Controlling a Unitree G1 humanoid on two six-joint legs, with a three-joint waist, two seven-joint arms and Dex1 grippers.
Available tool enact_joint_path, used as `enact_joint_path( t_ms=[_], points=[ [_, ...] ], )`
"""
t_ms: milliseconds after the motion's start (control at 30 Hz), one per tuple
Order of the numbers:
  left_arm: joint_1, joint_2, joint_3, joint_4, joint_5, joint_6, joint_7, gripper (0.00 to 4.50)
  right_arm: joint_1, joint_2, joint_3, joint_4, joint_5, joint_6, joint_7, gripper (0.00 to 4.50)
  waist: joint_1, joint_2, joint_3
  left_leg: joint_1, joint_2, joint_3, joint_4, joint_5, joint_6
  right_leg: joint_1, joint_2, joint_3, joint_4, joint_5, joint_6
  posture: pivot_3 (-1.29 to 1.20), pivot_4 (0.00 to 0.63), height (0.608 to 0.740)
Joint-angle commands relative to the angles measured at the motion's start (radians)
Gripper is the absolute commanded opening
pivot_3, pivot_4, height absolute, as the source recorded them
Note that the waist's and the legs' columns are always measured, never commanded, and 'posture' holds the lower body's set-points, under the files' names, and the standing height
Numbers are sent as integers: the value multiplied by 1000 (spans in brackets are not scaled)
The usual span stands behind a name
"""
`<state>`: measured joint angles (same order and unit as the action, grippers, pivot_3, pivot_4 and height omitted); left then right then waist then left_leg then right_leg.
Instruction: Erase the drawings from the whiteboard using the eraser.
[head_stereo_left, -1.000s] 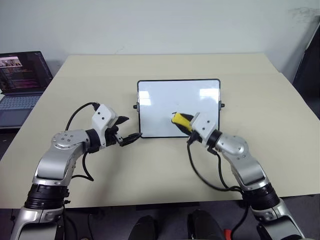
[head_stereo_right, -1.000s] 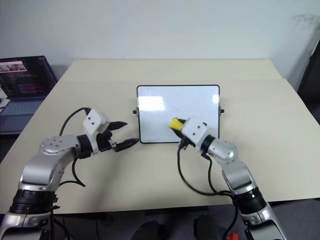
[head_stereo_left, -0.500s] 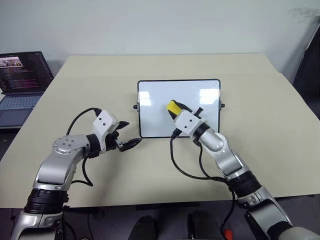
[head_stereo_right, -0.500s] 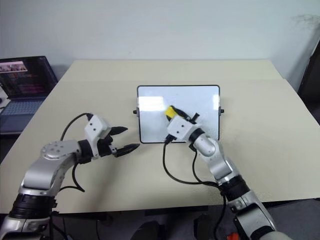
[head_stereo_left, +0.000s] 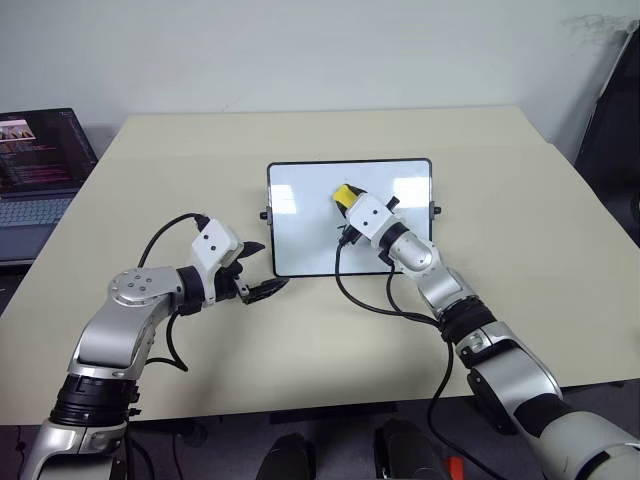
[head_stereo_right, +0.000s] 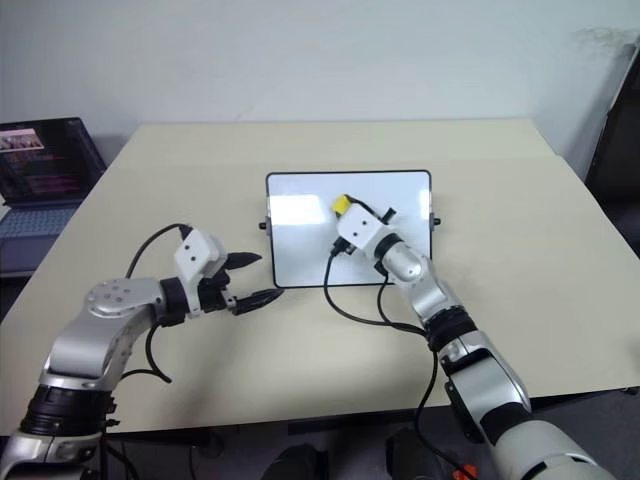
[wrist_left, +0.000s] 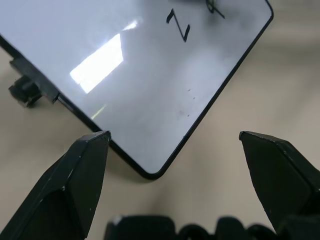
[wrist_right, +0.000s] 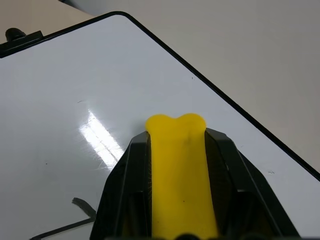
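Observation:
The whiteboard (head_stereo_left: 300, 235) stands propped up in the middle of the table. My right gripper (head_stereo_left: 347, 197) is shut on the yellow eraser (head_stereo_left: 343, 193) at the board's upper middle. The right wrist view has the eraser (wrist_right: 176, 170) clamped between both black fingers, its tip close to the white surface, and a thin black stroke (wrist_right: 75, 220) beside it. My left gripper (head_stereo_left: 265, 268) stands open at the board's lower left corner, nothing between its fingers. From the left wrist, that corner (wrist_left: 150, 172) lies between the fingertips, and the drawings, a Z (wrist_left: 178, 25) and part of another mark (wrist_left: 214, 6), sit farther along the board.
A dark open laptop (head_stereo_left: 40, 160) stands off the table's far left edge. The beige table (head_stereo_left: 520, 230) has free room right of the board and behind it. Black cables loop from both wrists onto the table near the board's bottom edge.
My right gripper has carried the eraser from in front of the board forward to its upper middle. The left gripper has kept its place. The whole view has shifted slightly.

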<state>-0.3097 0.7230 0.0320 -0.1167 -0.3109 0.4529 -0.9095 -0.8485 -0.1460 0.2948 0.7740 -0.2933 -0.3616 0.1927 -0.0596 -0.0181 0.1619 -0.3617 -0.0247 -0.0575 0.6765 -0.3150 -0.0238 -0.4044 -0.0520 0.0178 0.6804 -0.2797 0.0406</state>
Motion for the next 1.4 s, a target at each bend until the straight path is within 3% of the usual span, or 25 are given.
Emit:
enact_joint_path(
  t_ms=[33,167,333,600,800,967,1200,1400],
  points=[
    [-6,17,15,-38,-8,2,-5,4500,43,5,33,94,-33,-16,12,1123,0,0,0,0,0,0,0,0,0,0,0,0,0,0,0,0,150,740],
    [-6,17,19,-38,-11,7,-3,4500,92,0,90,127,-89,-66,12,1123,0,-1,-1,4,0,0,0,0,0,3,1,0,1,1,-1,0,150,740],
    [-17,14,18,-32,-12,12,-1,4500,134,-2,147,151,-143,-119,-1,1123,0,-1,-1,19,1,0,-1,0,1,20,1,0,-1,1,-1,0,150,740],
    [-27,13,18,-22,-9,11,-3,4500,130,-10,128,99,-126,-197,-35,1123,0,-1,-1,23,1,-1,0,0,1,22,3,0,0,1,-2,0,150,740],
    [-24,12,17,-18,-11,10,-6,4500,88,-17,38,-100,-60,-217,-68,1122,3,0,2,12,1,-3,0,0,1,13,3,0,0,1,-2,0,150,740],
    [-24,7,12,-17,-9,8,-6,4500,34,3,-7,-110,-47,-130,-81,1122,1,0,2,-4,2,-2,0,3,-4,-4,2,0,-1,1,-2,0,150,740],
    [-17,3,10,-19,-10,7,-7,4500,-151,58,-72,120,-14,13,-124,1122,2,0,2,-5,1,0,-4,2,-4,-5,1,0,-5,1,-2,0,150,740],
    [-6,0,15,-27,-11,9,1,4500,-154,91,10,213,-59,-44,-40,1122,-3,0,2,-3,2,0,-5,2,-2,-4,1,0,-4,1,-2,0,150,740]
  ],
)
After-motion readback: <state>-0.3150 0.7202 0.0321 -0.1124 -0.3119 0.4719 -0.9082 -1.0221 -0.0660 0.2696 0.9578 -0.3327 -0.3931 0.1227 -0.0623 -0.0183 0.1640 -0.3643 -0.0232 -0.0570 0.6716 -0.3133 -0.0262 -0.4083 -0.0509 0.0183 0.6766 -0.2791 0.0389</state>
